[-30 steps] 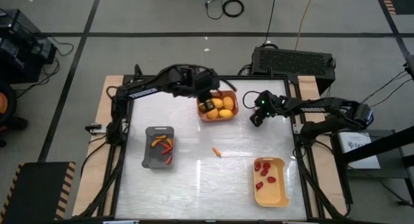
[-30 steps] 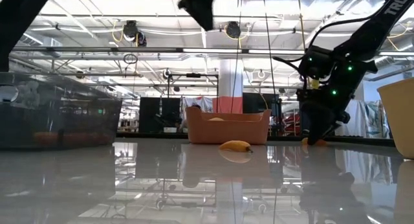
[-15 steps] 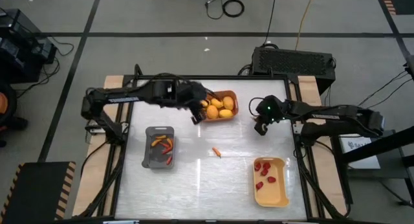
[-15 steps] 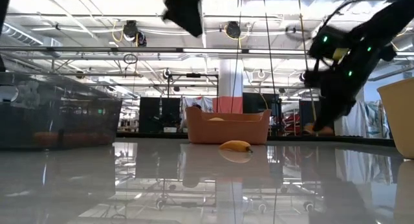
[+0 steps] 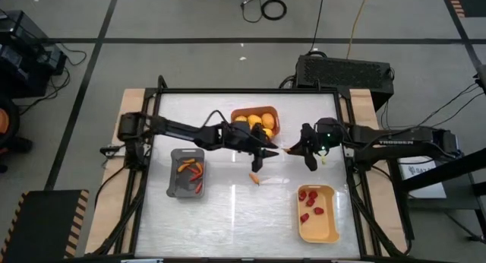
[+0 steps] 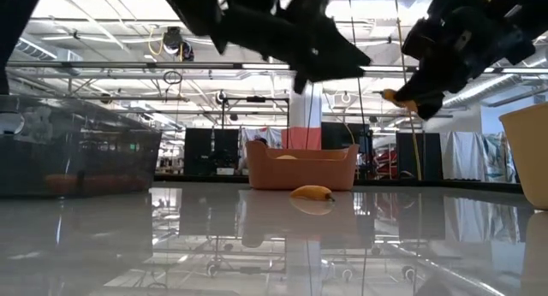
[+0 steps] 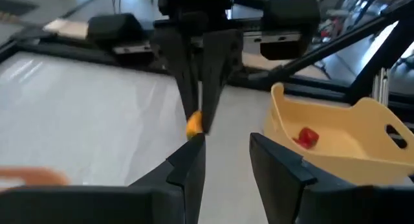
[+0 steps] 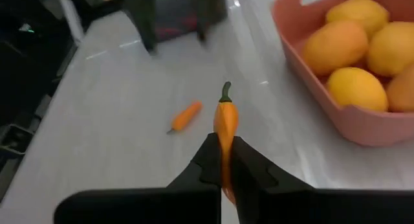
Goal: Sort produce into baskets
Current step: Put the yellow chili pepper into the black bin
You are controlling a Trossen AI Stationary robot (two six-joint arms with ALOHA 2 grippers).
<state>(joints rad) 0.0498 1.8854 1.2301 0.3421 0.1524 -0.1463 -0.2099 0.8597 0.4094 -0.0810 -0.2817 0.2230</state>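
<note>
My right gripper (image 5: 298, 149) is shut on an orange chili (image 8: 226, 123) above the middle of the table. My left gripper (image 5: 267, 151) is open and empty, just left of it, fingertips facing the chili. A second orange chili (image 5: 254, 179) lies on the table below them. The orange basket (image 5: 272, 131) at the far middle holds yellow round fruits (image 5: 253, 122). The dark grey basket (image 5: 173, 172) at the left holds red and orange chilis (image 5: 191, 170). The yellow basket (image 5: 328, 231) at the near right holds red berries (image 5: 309, 204). My right gripper pinches the orange chili by its tapered end (image 8: 224, 146) between the two fingers. The fingers come about level from the table's right and lie along the chili. Its green stem end (image 8: 225, 92) sticks out past the fingertips. The chili is lifted clear of the table.
The two grippers stand tip to tip, close together. The loose chili also shows in the low view (image 6: 311, 192) in front of the orange basket (image 6: 302, 166). Bare tabletop lies along the near edge between the grey and yellow baskets.
My right gripper has risen from the table near its far right with the orange chili, lifting it clear, and gone toward the table's middle. My left gripper has swung from above the orange basket toward the near edge and right, ending beside the right gripper.
</note>
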